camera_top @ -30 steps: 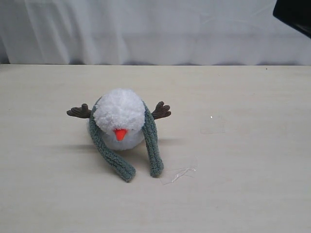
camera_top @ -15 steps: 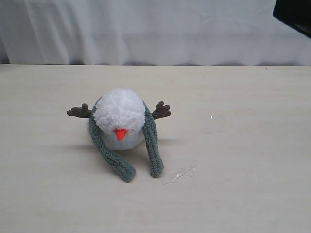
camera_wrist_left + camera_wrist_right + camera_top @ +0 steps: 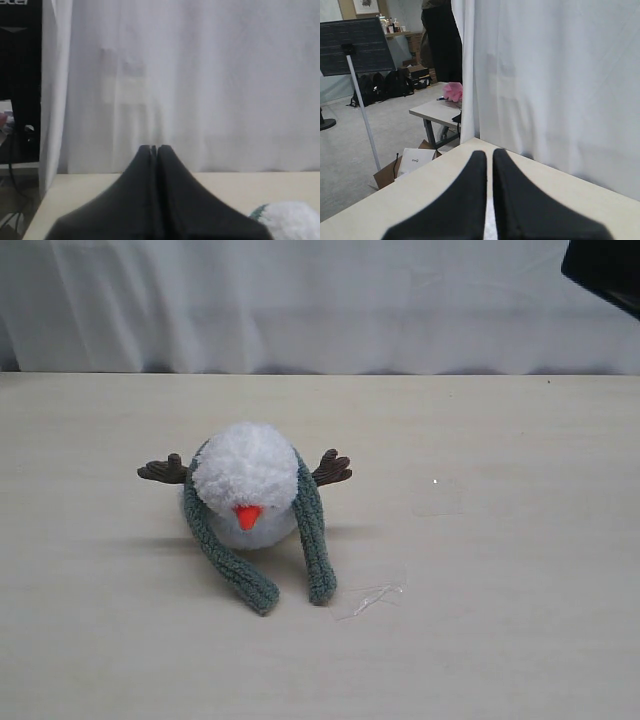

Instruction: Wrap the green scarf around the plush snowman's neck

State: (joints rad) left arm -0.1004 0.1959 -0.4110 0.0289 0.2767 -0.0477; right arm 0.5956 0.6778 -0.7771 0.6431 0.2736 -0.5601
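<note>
the plush snowman (image 3: 247,485) sits left of centre on the table (image 3: 500,540), its orange nose pointing to the near side. the green scarf (image 3: 315,540) loops behind its head, and both ends trail near onto the table. the left gripper (image 3: 154,148) and right gripper (image 3: 489,155) have their jaws closed together, holding nothing.

The left claw (image 3: 154,150) is matte black: two smooth fingers (image 3: 130,210), broad at the base and narrowing to a thin tip. The right claw (image 3: 488,155) has the same plain black colour, its two fingers (image 3: 462,205) shaped like long wedges.
</note>
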